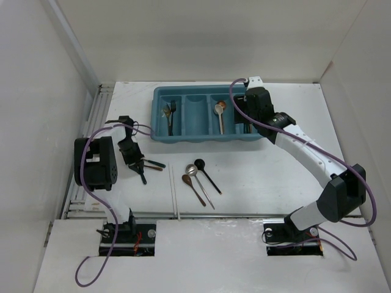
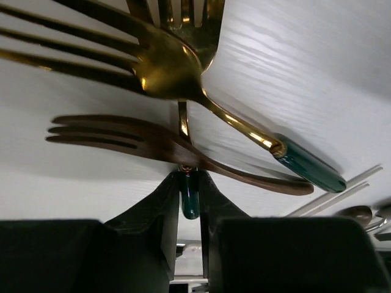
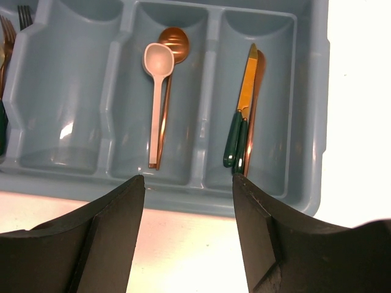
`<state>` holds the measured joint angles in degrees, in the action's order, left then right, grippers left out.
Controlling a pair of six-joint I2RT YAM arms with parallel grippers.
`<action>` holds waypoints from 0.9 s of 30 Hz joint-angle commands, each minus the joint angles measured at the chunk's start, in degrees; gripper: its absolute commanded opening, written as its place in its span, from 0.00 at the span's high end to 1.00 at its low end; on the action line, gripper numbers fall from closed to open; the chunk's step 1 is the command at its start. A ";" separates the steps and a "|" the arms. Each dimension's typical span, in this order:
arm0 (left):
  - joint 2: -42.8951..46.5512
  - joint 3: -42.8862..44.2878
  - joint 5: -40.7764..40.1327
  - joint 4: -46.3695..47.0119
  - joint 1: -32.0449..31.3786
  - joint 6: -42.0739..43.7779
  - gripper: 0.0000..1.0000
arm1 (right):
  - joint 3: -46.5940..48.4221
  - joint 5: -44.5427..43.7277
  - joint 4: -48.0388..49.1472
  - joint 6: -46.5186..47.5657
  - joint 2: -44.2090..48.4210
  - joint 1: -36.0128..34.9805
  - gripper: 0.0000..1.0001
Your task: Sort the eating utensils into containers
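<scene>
The teal tray (image 1: 160, 97) holds forks (image 1: 170, 113) in its left slot, a cream spoon (image 3: 157, 91) and a copper spoon (image 3: 174, 41) in the third, and a green-handled gold knife (image 3: 242, 110) beside a copper knife (image 3: 259, 79) in the right one. My left gripper (image 2: 189, 181) is shut on the green handle of a gold fork (image 2: 190, 198) lying on the table, under a brown fork (image 2: 153, 141) and another gold fork (image 2: 159, 64). In the top view the left gripper (image 1: 138, 166) is at this fork pile (image 1: 151, 165). My right gripper (image 3: 188, 178) hangs open and holds nothing, over the tray's near rim (image 3: 183, 198).
Three spoons (image 1: 198, 177) lie in the middle of the table, in copper, silver and black. White chopsticks (image 1: 174, 190) lie just left of them, pointing toward the near edge. White walls close in both sides and the back.
</scene>
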<state>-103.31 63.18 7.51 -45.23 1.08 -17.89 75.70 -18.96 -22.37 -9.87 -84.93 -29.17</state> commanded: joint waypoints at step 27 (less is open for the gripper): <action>16.91 7.62 -22.02 24.85 1.38 41.89 1.00 | 6.56 0.59 2.24 1.69 -3.76 0.96 0.35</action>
<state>-87.33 64.60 -15.68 -22.17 2.35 22.26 79.46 -18.65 -22.26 -8.78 -88.86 -28.73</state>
